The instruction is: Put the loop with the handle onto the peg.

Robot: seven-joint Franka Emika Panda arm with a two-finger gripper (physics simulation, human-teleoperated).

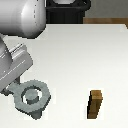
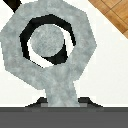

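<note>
Exterior view: the loop with the handle sits low at about 8 o'clock on the white counter, ringed around the peg, whose round top shows in the hole; the end effector is on the handle side, fingers mostly hidden behind the arm body, and a brown wooden block stands well apart at about 5 o'clock. Wrist view: the peg fills most of the loop's hole with a dark gap around it, the handle runs back to the end effector, which is clamped on it.
</note>
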